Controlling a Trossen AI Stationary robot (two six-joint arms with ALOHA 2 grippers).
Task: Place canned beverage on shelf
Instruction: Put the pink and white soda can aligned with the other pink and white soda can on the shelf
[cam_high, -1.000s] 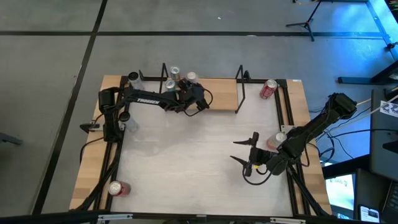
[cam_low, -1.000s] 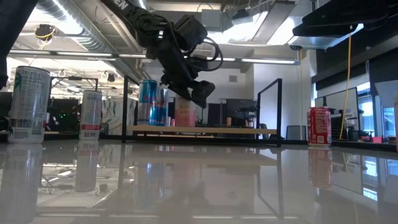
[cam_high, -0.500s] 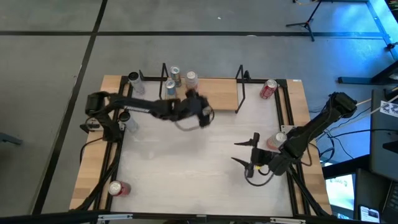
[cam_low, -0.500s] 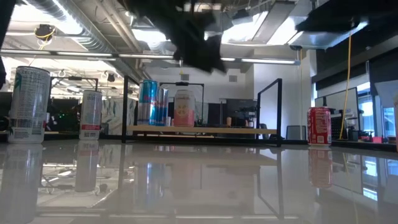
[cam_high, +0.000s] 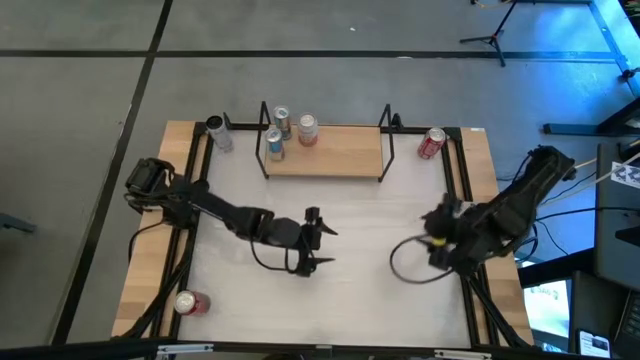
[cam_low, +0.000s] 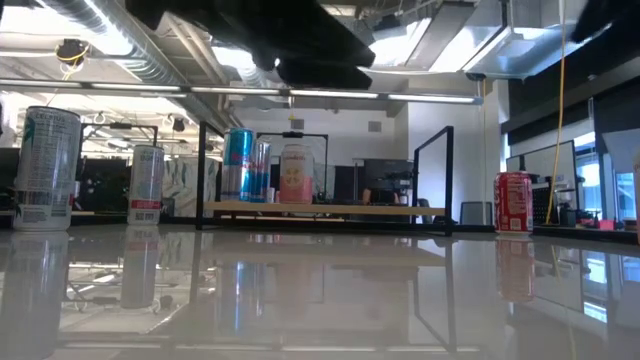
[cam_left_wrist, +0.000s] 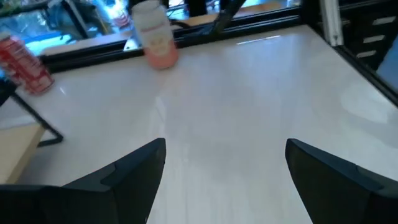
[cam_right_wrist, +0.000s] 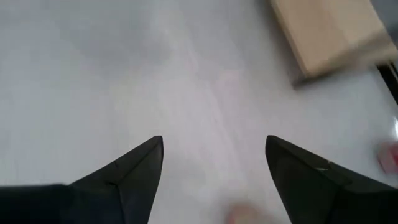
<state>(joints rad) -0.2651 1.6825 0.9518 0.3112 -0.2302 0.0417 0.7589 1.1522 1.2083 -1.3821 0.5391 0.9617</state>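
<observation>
Your left end effector (cam_high: 313, 239) hangs spread wide and empty over the white desk (cam_high: 360, 290) centre. The low light-wood, black-framed shelf (cam_high: 340, 155) at the far edge carries three cans. Your right end effector (cam_right_wrist: 214, 168), near right, gapes empty.

Glossy pale surface (cam_low: 320, 300), seen level from its near edge.
- Shelf (cam_low: 325, 209): light-wood board in a black frame, at the far edge, upright end loops.
- On the shelf, toward its left end: blue can (cam_low: 237, 165), silver-blue can (cam_low: 259, 171) just beside it, pink can (cam_low: 296, 174).
- Off the shelf, left: tall pale can (cam_low: 45, 169), white can (cam_low: 146, 185).
- Off the shelf, right: red can (cam_low: 514, 203).
- Dark arm (cam_low: 270, 35) overhead; its hand cannot be made out.
</observation>
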